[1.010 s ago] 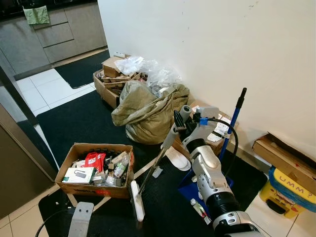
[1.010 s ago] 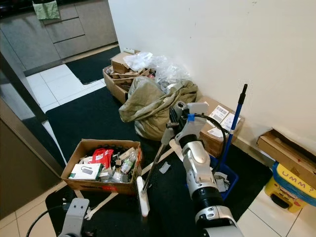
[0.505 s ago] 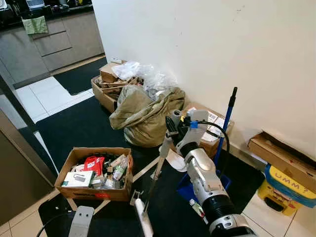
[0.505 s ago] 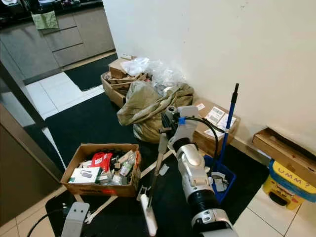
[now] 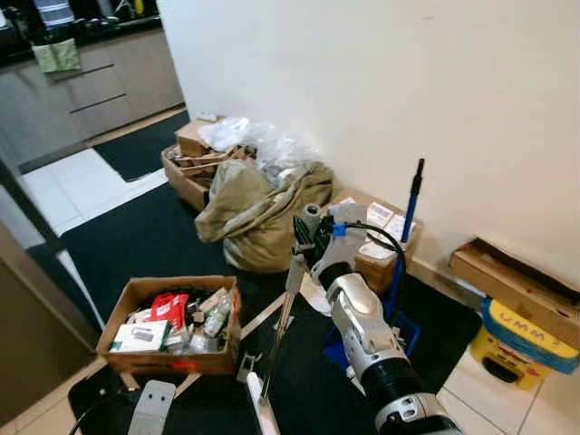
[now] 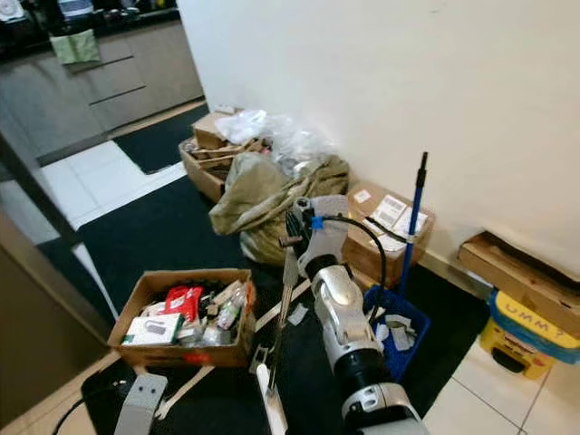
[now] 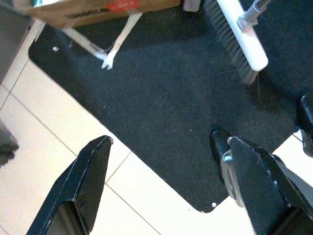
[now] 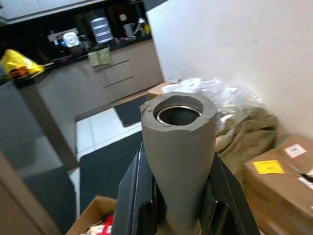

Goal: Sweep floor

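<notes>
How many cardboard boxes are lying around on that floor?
4: open brown box of packets front left, box of scraps beyond the sack, labelled box by the wall, flat box far right. More may be hidden.

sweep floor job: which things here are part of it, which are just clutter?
In the job:
right gripper, shut on the broom handle
broom head on the black mat
blue dustpan by the wall

Lying about:
open cardboard box of small items
tan sack
yellow toy
left gripper, open, holding nothing
</notes>
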Motion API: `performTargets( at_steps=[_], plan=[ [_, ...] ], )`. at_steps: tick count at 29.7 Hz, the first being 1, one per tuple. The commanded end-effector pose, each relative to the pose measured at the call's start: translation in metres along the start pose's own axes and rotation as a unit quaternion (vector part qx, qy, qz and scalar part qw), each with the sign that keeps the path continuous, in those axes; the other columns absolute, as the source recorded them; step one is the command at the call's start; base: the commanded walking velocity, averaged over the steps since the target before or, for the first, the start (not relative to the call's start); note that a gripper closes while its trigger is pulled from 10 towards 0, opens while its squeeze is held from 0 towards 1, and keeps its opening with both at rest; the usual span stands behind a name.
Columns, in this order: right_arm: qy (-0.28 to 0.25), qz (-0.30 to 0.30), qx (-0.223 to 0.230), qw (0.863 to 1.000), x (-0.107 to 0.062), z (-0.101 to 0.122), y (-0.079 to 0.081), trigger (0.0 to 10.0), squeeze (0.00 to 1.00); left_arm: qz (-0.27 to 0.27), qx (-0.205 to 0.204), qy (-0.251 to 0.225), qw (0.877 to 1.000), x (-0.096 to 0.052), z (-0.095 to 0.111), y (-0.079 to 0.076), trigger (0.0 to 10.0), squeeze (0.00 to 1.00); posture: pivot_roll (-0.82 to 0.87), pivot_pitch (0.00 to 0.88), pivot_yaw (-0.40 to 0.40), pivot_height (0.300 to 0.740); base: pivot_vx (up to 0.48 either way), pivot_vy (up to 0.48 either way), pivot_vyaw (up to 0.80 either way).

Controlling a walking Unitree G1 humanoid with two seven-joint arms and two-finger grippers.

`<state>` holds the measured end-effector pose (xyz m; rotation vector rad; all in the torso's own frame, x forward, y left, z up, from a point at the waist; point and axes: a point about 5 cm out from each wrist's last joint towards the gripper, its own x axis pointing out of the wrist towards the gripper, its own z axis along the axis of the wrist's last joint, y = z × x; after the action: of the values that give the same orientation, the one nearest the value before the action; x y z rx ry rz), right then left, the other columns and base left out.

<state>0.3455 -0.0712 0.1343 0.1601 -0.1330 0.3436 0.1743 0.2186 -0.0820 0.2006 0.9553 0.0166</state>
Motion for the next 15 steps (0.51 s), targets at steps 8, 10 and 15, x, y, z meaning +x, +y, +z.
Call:
performTargets(
  at_steps=[8, 10, 15],
  plan=[
    [-0.016, 0.017, 0.002, 1.0, 0.0069, 0.0092, 0.0078, 10.0, 0.0, 0.002, 0.012, 0.007, 1.0, -0.0009, -0.0031, 0.0066, 10.0, 0.0, -0.09, 0.0, 0.084, 0.74, 0.296, 0.0, 0.0],
    [-0.016, 0.018, 0.002, 1.0, 0.0071, 0.0093, 0.0084, 10.0, 0.0, 0.001, 0.012, 0.007, 1.0, -0.0009, -0.0029, 0.0064, 10.0, 0.0, -0.09, 0.0, 0.084, 0.74, 0.3, 0.0, 0.0],
    [-0.016, 0.019, 0.002, 1.0, 0.0081, 0.01, 0.009, 10.0, 0.0, 0.001, 0.012, 0.006, 1.0, -0.0007, -0.0022, 0.0059, 10.0, 0.0, -0.1, 0.0, 0.082, 0.74, 0.299, 0.0, 0.0]
  ],
)
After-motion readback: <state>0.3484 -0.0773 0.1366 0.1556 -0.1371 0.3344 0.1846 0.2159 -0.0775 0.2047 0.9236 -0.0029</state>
